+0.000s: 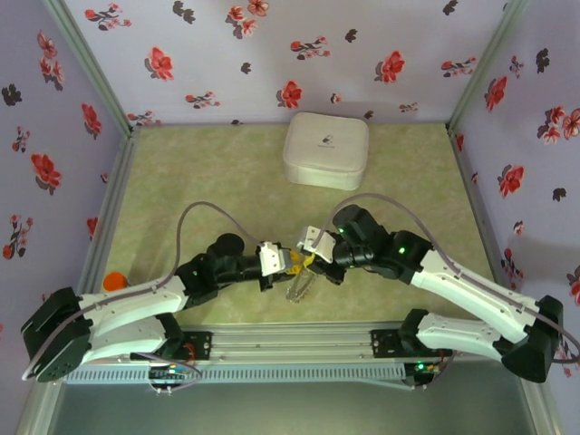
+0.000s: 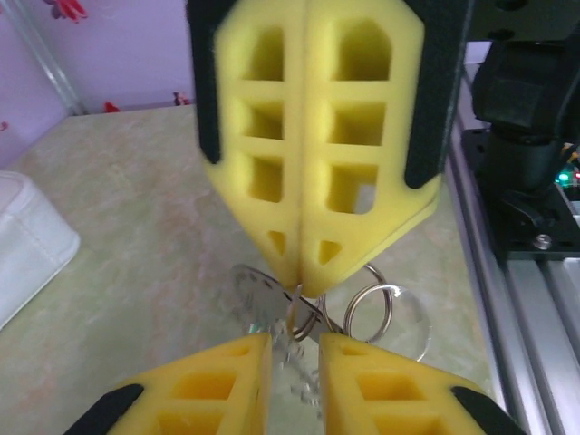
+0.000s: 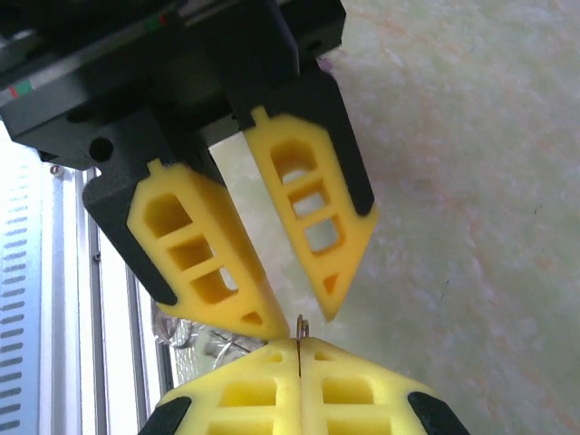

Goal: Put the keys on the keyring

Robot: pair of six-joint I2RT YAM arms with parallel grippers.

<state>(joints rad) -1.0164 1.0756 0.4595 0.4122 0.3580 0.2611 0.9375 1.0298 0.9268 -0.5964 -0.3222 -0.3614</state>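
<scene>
My right gripper [image 3: 299, 349] is shut on a thin silver ring, the keyring [image 3: 301, 324], whose top pokes out above its pads. In the left wrist view the same shut right gripper [image 2: 302, 285] hangs from above and pinches the keyring [image 2: 296, 313] edge-on. A second split ring [image 2: 372, 313] and a clear round tag [image 2: 412, 331] hang beside it. A flat silvery piece [image 2: 254, 292], possibly one of the keys, crosses the ring. My left gripper [image 2: 294, 340] is open, its fingertips [image 3: 331, 304] on either side of the ring. Both grippers meet at mid-table [image 1: 304, 261].
A white rounded box [image 1: 326, 149] stands at the back of the green table [image 1: 208, 172]. A small orange object [image 1: 113, 281] lies by the left edge. The aluminium rail [image 1: 299, 340] runs along the near side. Flowered walls close in three sides.
</scene>
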